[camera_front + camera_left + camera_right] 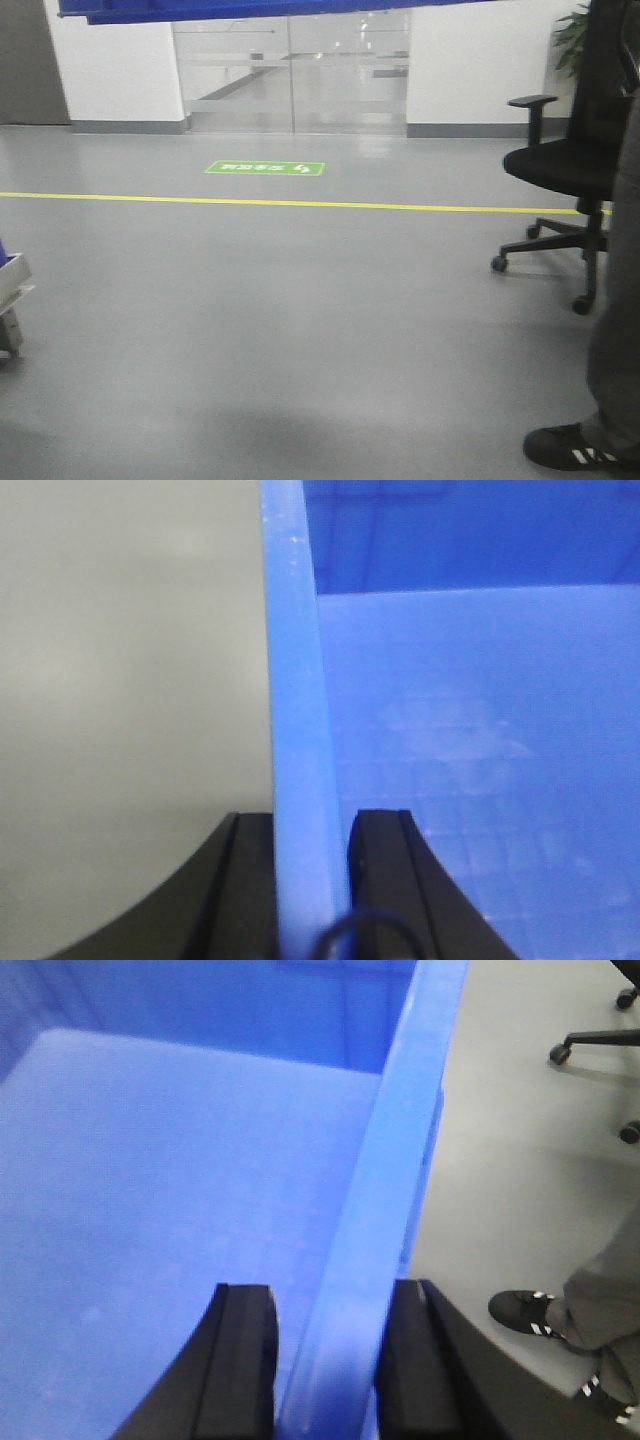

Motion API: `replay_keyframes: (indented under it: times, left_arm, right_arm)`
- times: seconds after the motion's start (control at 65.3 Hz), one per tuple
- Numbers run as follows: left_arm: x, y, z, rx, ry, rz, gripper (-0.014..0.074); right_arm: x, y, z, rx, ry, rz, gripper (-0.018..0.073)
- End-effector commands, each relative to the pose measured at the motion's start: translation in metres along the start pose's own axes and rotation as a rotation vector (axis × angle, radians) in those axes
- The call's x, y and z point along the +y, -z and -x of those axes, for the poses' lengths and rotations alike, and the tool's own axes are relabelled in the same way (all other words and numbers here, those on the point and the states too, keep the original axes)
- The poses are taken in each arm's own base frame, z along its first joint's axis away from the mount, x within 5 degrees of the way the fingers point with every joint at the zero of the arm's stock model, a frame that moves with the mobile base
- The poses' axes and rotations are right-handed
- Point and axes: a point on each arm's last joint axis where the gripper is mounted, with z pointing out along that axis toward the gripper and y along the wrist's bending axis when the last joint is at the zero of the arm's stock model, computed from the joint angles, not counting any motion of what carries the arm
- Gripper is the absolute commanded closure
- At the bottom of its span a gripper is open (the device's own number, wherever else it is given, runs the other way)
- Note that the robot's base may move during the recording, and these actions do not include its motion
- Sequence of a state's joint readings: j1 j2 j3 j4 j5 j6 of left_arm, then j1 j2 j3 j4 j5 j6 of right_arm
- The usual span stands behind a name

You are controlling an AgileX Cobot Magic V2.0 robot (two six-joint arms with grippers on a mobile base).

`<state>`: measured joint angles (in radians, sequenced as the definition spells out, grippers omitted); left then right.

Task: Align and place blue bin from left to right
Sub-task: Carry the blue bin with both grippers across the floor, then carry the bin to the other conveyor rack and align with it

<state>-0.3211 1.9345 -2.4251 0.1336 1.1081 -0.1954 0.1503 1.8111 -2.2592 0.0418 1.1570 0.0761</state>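
Grip from both sides: pinches blue bin [150, 1210] by its left rim in left gripper [310, 880], right rim in right gripper [330, 1360]; hangs raised, spanning crosswise between both arms.

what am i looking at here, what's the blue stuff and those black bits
This is a two-armed robot on wheels. The front view looks ahead across a grey floor, with a chair and someone's shoe on the right. The other two pictures come from cameras on its wrists. The black bits belong to each end effector: the left end effector and the right end effector each grip a rim of an empty blue bin, clamped from inside and outside. The blue along the top of the front view is probably that bin.
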Motion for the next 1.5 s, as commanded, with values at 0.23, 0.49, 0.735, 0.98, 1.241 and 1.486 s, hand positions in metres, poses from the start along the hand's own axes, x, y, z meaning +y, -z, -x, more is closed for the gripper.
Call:
replay_keyframes:
  times: [0.23,0.49,0.735,0.98,1.241,1.486]
  left_arm:
    - [-0.009,0.028,0.037,-0.375,0.004,-0.087,0.0708]
    - [-0.01,0.03,0.043,-0.441,0.004,-0.099,0.0708]
    - [-0.01,0.03,0.043,-0.441,0.004,-0.099,0.0708]
    - [-0.01,0.03,0.043,-0.441,0.004,-0.099,0.0708]
    - [-0.01,0.03,0.043,-0.441,0.004,-0.099,0.0708]
    - [-0.01,0.03,0.043,-0.441,0.004,-0.099,0.0708]
  right_arm:
    - [0.003,0.014,0.009,-0.086,-0.018,0.022,0.0627]
    - [0.003,0.014,0.009,-0.086,-0.018,0.022,0.0627]
    - [0.003,0.014,0.009,-0.086,-0.018,0.022,0.0627]
    - [0.003,0.014,0.009,-0.086,-0.018,0.022,0.0627]
    - [0.003,0.014,0.009,-0.086,-0.018,0.022,0.0627]
    - [0.003,0.014,0.009,-0.086,-0.018,0.022,0.0627]
